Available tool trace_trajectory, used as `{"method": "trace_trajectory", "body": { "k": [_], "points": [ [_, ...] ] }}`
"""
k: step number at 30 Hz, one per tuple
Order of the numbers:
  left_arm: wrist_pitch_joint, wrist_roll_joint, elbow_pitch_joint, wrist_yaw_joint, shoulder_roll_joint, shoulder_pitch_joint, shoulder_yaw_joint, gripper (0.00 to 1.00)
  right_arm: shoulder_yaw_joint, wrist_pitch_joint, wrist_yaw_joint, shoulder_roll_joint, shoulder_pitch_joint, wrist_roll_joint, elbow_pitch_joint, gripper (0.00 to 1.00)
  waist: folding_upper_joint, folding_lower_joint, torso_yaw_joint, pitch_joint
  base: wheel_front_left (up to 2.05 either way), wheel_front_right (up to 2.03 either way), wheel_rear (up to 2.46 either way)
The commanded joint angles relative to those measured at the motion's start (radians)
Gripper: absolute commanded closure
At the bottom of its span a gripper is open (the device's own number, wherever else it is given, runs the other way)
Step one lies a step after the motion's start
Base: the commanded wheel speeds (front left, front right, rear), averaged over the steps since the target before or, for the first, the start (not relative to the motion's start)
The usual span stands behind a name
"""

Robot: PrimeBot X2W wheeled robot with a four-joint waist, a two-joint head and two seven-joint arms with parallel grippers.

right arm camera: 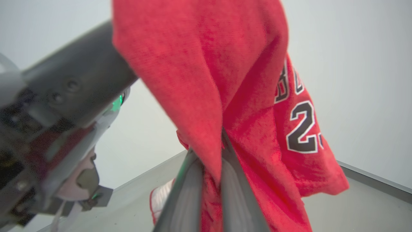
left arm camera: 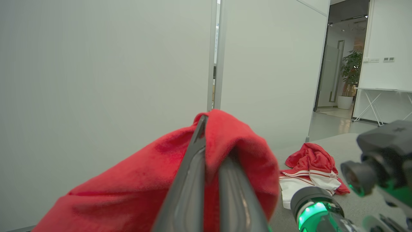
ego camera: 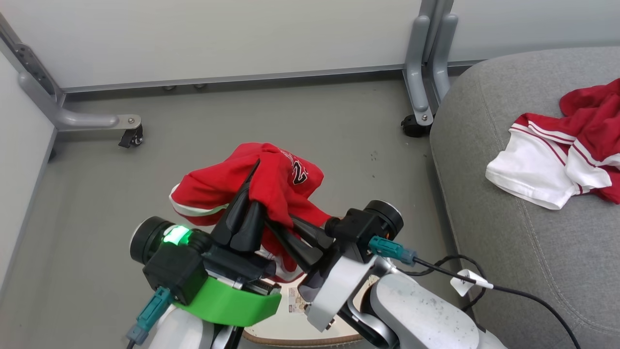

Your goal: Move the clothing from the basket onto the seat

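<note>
A red garment (ego camera: 281, 169) with a black-and-white number hangs above the grey floor, draped over the long dark fingers of my left gripper (ego camera: 253, 186), which is shut on it. From the right, my right gripper (ego camera: 275, 224) is shut on a lower fold of the same cloth. In the wrist views the red fabric (left arm camera: 145, 180) (right arm camera: 199, 64) is pinched between each pair of fingers. The cream basket (ego camera: 286, 329) shows partly beneath both arms. A second red and white garment (ego camera: 557, 160) lies on the grey seat (ego camera: 508, 252) at the right.
Pale partition walls stand behind, on grey metal legs with casters (ego camera: 131, 135) (ego camera: 414, 123). A black cable with a white tag (ego camera: 467, 281) trails from my right wrist over the seat's edge. Bare grey floor (ego camera: 339, 126) lies between basket and partitions.
</note>
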Motion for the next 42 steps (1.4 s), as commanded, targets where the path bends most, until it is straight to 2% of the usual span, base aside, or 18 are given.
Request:
{"method": "trace_trajectory", "body": {
  "k": [1,11,12,13,14,22,30,42],
  "points": [
    [-0.003,-0.006,0.003,-0.003,0.001,-0.017,0.005,1.0,0.001,-0.01,0.0,0.0,-0.014,0.006,0.006,1.0,0.0,0.0,0.0,0.002,0.0,0.0,0.0],
    [-0.003,-0.007,0.015,-0.004,0.005,-0.018,0.002,1.0,0.002,-0.026,0.0,0.001,-0.023,0.014,0.024,1.0,0.0,0.0,0.003,0.007,0.0,0.0,0.0],
    [-0.003,-0.005,0.023,-0.002,0.006,-0.016,0.002,0.95,0.002,-0.028,0.0,0.001,-0.024,0.014,0.026,1.0,0.0,0.0,0.003,0.008,0.0,0.0,0.0],
    [0.006,-0.009,0.033,0.005,0.006,-0.011,0.004,0.64,0.001,-0.029,0.0,0.001,-0.026,0.015,0.027,1.0,0.0,0.0,0.003,0.008,0.0,0.0,0.0],
    [0.005,-0.002,0.035,0.014,0.006,-0.012,0.007,0.0,0.0,-0.028,0.0,0.001,-0.028,0.016,0.028,1.0,0.0,0.0,0.003,0.008,0.0,0.0,0.0],
    [0.043,0.021,0.032,0.018,0.036,0.007,-0.015,0.0,-0.006,-0.04,0.0,0.001,-0.046,0.022,0.052,1.0,0.0,0.0,0.003,0.004,0.0,0.0,0.0],
    [0.101,0.026,0.004,0.012,0.113,0.076,-0.043,0.0,-0.049,-0.053,0.0,-0.006,-0.067,0.013,0.097,1.0,0.0,0.0,0.014,0.014,0.0,0.0,0.0],
    [0.152,0.01,0.003,0.003,0.177,0.139,-0.121,0.0,-0.082,-0.066,0.0,-0.016,-0.074,0.01,0.161,1.0,0.0,0.0,0.035,0.019,0.0,0.0,0.0]
  ]
}}
